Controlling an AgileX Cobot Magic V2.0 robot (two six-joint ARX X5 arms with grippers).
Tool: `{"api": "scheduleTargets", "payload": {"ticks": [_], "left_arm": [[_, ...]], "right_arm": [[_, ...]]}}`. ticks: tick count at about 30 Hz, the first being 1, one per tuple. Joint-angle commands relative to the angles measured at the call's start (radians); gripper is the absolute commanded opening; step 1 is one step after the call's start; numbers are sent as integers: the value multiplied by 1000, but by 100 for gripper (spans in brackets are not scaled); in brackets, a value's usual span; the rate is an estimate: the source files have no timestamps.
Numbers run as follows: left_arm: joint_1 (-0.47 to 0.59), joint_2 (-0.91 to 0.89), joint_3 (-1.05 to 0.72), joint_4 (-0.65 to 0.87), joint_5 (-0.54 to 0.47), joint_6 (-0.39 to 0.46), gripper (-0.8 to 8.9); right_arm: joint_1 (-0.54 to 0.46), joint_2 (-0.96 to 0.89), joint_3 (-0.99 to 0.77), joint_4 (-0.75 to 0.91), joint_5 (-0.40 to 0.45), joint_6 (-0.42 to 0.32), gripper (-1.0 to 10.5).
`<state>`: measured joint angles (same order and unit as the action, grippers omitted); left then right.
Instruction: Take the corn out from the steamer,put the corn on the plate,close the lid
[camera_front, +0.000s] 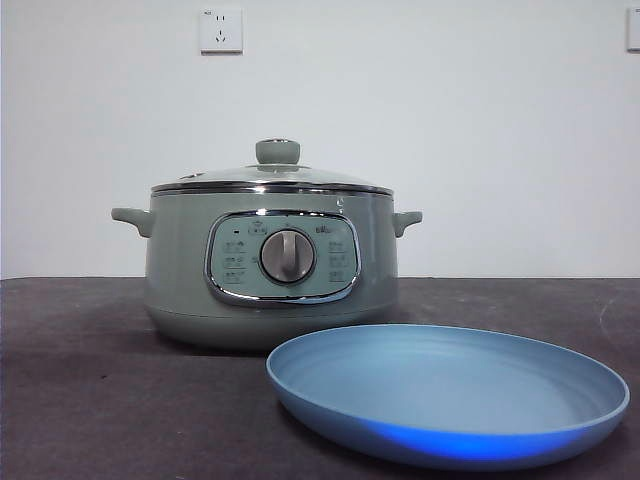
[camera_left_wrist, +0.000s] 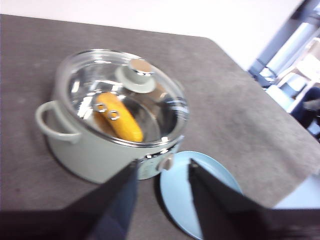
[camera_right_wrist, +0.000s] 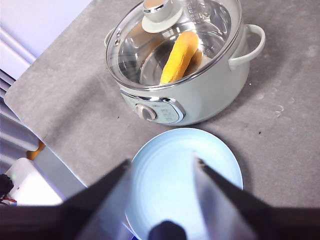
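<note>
- The steamer (camera_front: 271, 262) stands on the dark grey counter (camera_front: 80, 380), set back from the counter's front edge, its chrome-framed control panel and silver dial facing that edge
- The lid (camera_front: 272, 178) sits closed on the steamer, chrome rim resting level on the pot's rim, sage-green knob upright at its centre
- Through the glass of the lid the corn (camera_right_wrist: 179, 57) shows inside the steamer, lying slantwise on the pot's metal floor; the same cob appears in the left wrist view (camera_left_wrist: 120, 116) under the glass
- The plate (camera_front: 448, 392) lies on the counter between the steamer and the front edge, shifted toward the right-hand side in the front view; its near rim lifts a little, and its far rim sits just beside the steamer's base, with no clear contact visible
- The plate holds nothing
- The left gripper (camera_left_wrist: 162, 187) hangs above the counter, short of the steamer and plate, jaws spread apart and grasping nothing
- The right gripper (camera_right_wrist: 161, 182) hangs above the plate, jaws likewise parted and released, nothing between them
- Neither gripper touches the lid, steamer or plate
</note>
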<state>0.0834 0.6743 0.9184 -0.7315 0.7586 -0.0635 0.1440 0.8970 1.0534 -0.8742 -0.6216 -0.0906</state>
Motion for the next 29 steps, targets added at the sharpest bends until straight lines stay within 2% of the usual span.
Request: {"api": "scheduleTargets", "payload": {"ticks": [1, 14, 20, 29], "left_arm": [[1, 0, 1, 20, 39, 13, 566], [-36, 63, 2, 193, 45, 1, 566], [-120, 189, 48, 306, -29, -18, 566], [-291, 481, 251, 373, -172, 52, 566]], "right_arm": [[2, 0, 2, 6, -5, -4, 582], [2, 0, 2, 5, -5, -3, 582], [2, 0, 2, 5, -5, -3, 582], [2, 0, 2, 5, -1, -3, 581]]}}
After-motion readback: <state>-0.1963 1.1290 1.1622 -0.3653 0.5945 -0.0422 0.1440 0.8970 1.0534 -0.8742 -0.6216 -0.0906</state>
